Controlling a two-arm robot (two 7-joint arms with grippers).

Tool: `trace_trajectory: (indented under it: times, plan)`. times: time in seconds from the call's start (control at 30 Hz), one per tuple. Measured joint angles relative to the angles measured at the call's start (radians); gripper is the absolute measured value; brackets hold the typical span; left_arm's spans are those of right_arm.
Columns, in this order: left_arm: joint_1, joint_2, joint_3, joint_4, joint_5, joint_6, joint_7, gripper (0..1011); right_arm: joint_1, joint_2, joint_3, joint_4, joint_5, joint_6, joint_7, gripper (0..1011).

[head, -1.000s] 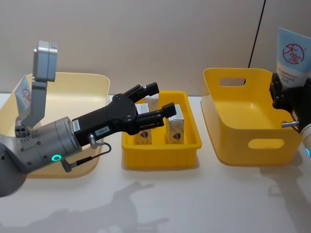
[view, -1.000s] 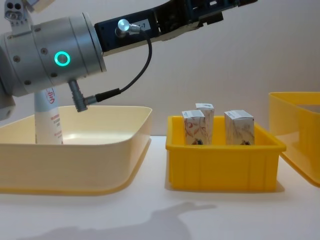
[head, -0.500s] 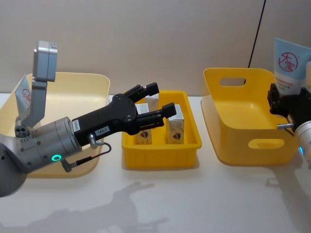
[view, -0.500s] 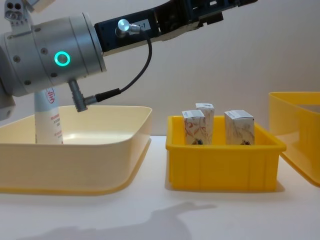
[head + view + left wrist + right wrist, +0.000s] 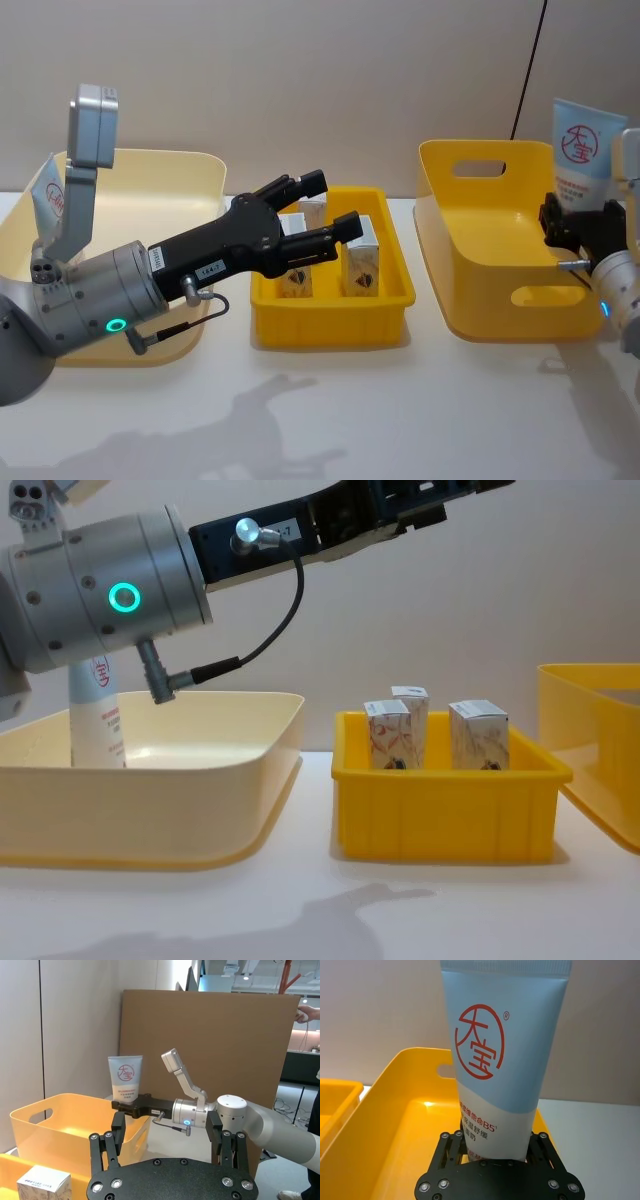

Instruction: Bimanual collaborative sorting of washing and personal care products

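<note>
From my station the first worry is the left gripper (image 5: 333,205): it hangs wide open, holding nothing, above the small yellow tray (image 5: 330,322), and if I bring it down off-line a finger could tip one of the cartons (image 5: 388,736) standing close together, or pinch two at once. Further right, the right gripper (image 5: 572,222) is clamped on the lower end of a squeeze tube (image 5: 580,148), which stands upright above it at the right side of the large yellow bin (image 5: 500,292). I judge it to be near that bin's right wall rather than well inside, so letting go here could send the tube onto the rim or out onto the surface (image 5: 400,420); being tall and held low, it may also topple on release. As for containers: the cream bin (image 5: 150,162) at the left holds one upright tube (image 5: 97,722) at its left side; the small yellow tray in the middle holds three upright cartons; the floor of the large yellow bin that I can see is bare.
</note>
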Motion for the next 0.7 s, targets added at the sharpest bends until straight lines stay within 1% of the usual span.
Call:
trace_trajectory:
  times: [0.17,0.2,0.23,0.27,0.33,0.37,0.4,0.47,0.5,0.6,0.7]
  plan:
    - [0.000,0.000,0.000,0.000,0.000,0.000,0.000,1003,0.008,-0.007,0.000,0.010,0.002,0.016,-0.001,626]
    - [0.000,0.000,0.000,0.000,0.000,0.000,0.000,1003,0.011,-0.009,0.000,0.013,0.003,0.020,-0.002,688]
    - [0.000,0.000,0.000,0.000,0.000,0.000,0.000,1003,0.012,-0.010,0.001,0.015,0.003,0.023,-0.002,688]
    - [0.000,0.000,0.000,0.000,0.000,0.000,0.000,1003,0.012,-0.011,0.001,0.016,0.004,0.025,-0.002,725]
    - [0.000,0.000,0.000,0.000,0.000,0.000,0.000,1003,0.014,-0.012,0.001,0.018,0.004,0.028,-0.003,764]
    - [0.000,0.000,0.000,0.000,0.000,0.000,0.000,1003,0.015,-0.014,0.001,0.020,0.005,0.031,-0.003,822]
    - [0.000,0.000,0.000,0.000,0.000,0.000,0.000,1003,0.016,-0.015,0.001,0.021,0.005,0.032,-0.003,840]
    - [0.000,0.000,0.000,0.000,0.000,0.000,0.000,1003,0.018,-0.016,0.001,0.024,0.006,0.035,-0.003,908]
    - [0.000,0.000,0.000,0.000,0.000,0.000,0.000,1003,0.019,-0.017,0.001,0.025,0.006,0.037,-0.004,919]
    - [0.000,0.000,0.000,0.000,0.000,0.000,0.000,1003,0.020,-0.018,0.001,0.027,0.006,0.040,-0.004,996]
    - [0.000,0.000,0.000,0.000,0.000,0.000,0.000,1003,0.021,-0.019,0.001,0.028,0.007,0.043,-0.004,1001]
